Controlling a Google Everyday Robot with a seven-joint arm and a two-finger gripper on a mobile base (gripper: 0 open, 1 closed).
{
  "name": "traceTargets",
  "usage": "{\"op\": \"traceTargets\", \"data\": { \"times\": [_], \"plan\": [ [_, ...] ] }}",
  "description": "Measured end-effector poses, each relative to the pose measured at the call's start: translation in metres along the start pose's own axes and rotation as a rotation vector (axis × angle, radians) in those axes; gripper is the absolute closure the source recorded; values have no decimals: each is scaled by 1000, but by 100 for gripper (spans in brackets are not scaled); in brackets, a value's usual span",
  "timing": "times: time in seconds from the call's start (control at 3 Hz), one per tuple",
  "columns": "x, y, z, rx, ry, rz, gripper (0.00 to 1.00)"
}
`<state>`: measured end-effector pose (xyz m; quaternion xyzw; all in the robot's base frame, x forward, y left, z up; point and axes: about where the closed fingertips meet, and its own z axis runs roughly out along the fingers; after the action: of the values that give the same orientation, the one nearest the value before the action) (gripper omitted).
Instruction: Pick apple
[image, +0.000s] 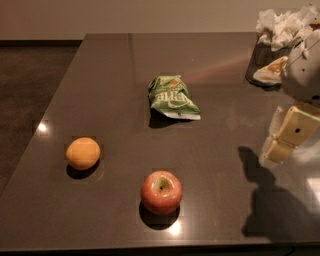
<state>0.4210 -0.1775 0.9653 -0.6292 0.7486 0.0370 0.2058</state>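
Note:
The apple (161, 192), red with yellowish streaks and a stem hollow facing up, sits upright on the dark table (115, 85) near the front edge, a little left of centre. The gripper (286, 135) hangs above the table at the right edge of the view, well to the right of the apple and apart from it, with nothing in it. Its shadow falls on the table below it.
An orange round fruit (83, 153) lies left of the apple. A green chip bag (171, 97) lies at mid-table. A dark container (265, 65) stuffed with white napkins (282, 25) stands at the back right. The table's left edge drops to a dark floor.

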Motion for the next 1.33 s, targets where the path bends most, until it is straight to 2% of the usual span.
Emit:
{"op": "traceTargets", "data": {
  "times": [0.33,0.67,1.0,1.33],
  "plan": [
    [-28,30,24,-54,-93,-74,0],
    [-49,55,52,-94,-137,-118,0],
    [-67,80,79,-131,-162,-156,0],
    [-78,100,101,-146,-167,-204,0]
  ]
}}
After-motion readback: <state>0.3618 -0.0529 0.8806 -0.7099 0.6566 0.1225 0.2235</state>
